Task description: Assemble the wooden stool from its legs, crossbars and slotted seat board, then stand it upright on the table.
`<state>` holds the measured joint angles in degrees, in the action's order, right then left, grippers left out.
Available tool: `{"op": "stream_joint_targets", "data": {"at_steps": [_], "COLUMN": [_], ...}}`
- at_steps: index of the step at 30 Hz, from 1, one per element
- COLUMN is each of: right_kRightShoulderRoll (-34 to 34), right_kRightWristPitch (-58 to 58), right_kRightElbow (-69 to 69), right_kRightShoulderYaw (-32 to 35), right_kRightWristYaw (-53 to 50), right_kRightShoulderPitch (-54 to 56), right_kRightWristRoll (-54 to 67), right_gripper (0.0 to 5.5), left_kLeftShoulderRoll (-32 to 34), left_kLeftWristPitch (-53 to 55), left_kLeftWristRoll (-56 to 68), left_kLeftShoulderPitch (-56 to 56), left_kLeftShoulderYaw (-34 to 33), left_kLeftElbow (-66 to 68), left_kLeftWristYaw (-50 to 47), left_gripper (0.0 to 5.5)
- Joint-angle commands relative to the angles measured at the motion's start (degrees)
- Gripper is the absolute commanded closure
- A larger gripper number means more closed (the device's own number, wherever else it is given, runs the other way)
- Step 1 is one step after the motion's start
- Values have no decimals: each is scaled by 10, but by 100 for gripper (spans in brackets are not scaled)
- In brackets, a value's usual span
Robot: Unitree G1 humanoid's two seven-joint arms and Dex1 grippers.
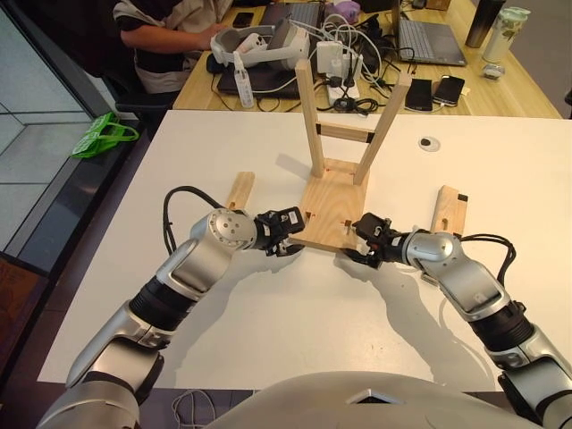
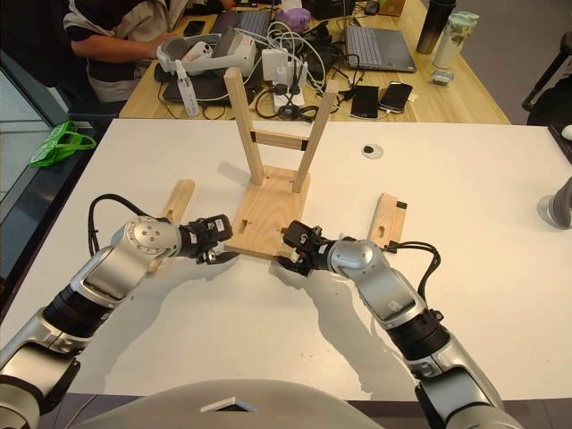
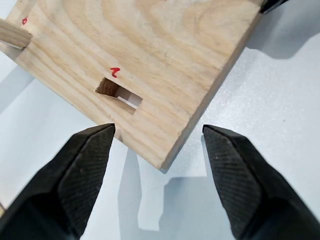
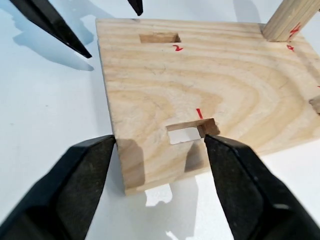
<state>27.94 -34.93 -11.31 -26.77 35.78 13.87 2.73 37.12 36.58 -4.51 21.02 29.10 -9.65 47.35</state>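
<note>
White surface (image 1: 268, 331) carries your slotted seat board (image 1: 326, 206) near its middle, 2 legs (image 1: 309, 116) upright in it; left gripper (image 3: 159, 135) and right gripper (image 4: 160, 142) straddle its near corners, fingers (image 3: 85, 165) wide, so pinch that likely stiff, light, smooth wood squarely.

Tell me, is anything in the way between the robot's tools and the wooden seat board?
Nothing visible is. The left tool and the right tool are both open, and each has a near corner of the seat board sitting between its fingers. White table and two loose wooden legs, one on each side of the board, lie around them.
</note>
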Motion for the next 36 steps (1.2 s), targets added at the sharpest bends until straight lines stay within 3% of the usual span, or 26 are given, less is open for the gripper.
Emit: {"op": "stream_joint_targets", "data": {"at_steps": [1,7,11,14,17,22,27,36], "right_kRightShoulderRoll": [16,16,22,-11,-67,-98,-107,-119], "right_kRightWristPitch": [4,8,-28,-54,-58,-22,-11,-58], "right_kRightElbow": [0,7,-19,2,96,184,220,176], "right_kRightShoulderYaw": [34,60,162,259,369,434,458,433], "right_kRightWristYaw": [-9,-18,-33,-97,-230,-314,-335,-298], "right_kRightShoulderPitch": [10,13,1,5,15,-3,-30,-69], "right_kRightWristRoll": [-17,-33,4,25,24,25,35,65], "right_gripper": [220,220,220,220,220,220,220,220], "left_kLeftShoulderRoll": [4,7,-26,-86,-156,-186,-198,-257], "left_kLeftWristPitch": [19,69,130,166,161,117,100,96], "left_kLeftWristRoll": [12,58,128,151,127,93,69,60], "left_kLeftShoulderPitch": [-23,-41,-42,-18,30,79,32,-37], "left_kLeftShoulderYaw": [-25,-93,-211,-303,-374,-445,-447,-389], "left_kLeftElbow": [-44,-114,-157,-144,-89,-19,-27,-100], "left_kLeftWristYaw": [2,2,-28,-110,-245,-387,-441,-477], "left_gripper": [225,225,225,225,225,225,225,225]}}
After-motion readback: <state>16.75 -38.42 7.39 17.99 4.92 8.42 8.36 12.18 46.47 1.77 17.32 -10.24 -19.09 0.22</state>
